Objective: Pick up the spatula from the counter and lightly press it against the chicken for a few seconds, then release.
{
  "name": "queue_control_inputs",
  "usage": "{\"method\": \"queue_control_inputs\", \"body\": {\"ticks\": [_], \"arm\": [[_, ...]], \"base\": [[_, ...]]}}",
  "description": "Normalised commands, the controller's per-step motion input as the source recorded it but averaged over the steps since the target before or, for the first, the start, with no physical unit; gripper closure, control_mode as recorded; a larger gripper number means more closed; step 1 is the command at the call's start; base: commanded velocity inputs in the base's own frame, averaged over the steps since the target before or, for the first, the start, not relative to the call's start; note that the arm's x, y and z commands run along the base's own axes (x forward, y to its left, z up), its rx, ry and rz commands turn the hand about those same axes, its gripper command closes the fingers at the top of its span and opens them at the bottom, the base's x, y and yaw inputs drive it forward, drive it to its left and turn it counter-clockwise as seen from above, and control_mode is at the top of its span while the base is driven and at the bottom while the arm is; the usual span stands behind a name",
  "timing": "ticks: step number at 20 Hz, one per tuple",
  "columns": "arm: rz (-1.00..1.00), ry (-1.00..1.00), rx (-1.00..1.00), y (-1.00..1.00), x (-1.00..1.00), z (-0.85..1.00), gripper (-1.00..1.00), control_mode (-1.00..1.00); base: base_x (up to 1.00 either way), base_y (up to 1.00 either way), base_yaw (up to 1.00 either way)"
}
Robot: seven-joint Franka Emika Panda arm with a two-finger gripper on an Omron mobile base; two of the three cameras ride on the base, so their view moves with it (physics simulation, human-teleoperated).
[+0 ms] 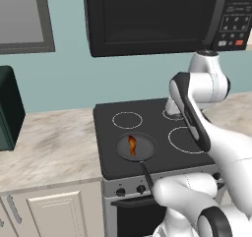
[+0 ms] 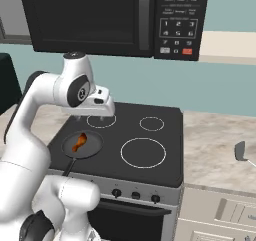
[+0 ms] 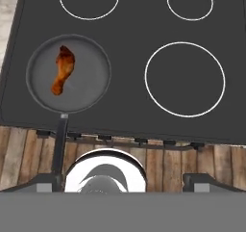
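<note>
Grey-bladed spatula (image 2: 241, 151) at the right edge of the right base view, lying on the marbled counter (image 2: 207, 160), well apart from the gripper (image 2: 95, 114), which hangs at centre left above the black stove (image 2: 150, 172). Chicken (image 2: 79, 141) – a browned drumstick – lies in the dark pan (image 2: 96, 146), just below the gripper in that frame. In the hand view the chicken sits at upper left; the two finger tips (image 3: 48, 180) stand wide apart at the bottom – nothing between them. Microwave (image 2: 90, 15) along the top.
</note>
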Motion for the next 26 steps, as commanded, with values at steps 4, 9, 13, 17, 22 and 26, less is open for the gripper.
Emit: {"method": "queue_control_inputs", "body": {"ticks": [4, 9, 13, 17, 22, 26], "arm": [[0.0, 0.0, -0.16, -0.17, -0.42, 0.0, -1.0, -1.0], [0.01, 0.0, -0.11, -0.23, -0.39, 0.0, -1.0, -1.0], [0.01, 0.0, -0.02, -0.38, -0.4, 0.0, -1.0, -1.0], [0.01, 0.0, 0.0, -0.4, -0.39, 0.0, -1.0, -1.0], [0.0, 0.0, 0.0, -0.37, -0.39, 0.0, -1.0, -1.0], [0.0, 0.0, 0.01, -0.29, -0.38, 0.0, -1.0, -1.0]], "base": [[0.0, 0.0, 0.0], [0.0, 0.0, 0.0], [0.0, 0.0, 0.0], [0.0, 0.0, 0.0], [0.0, 0.0, 0.0], [0.0, 0.0, 0.0]]}}
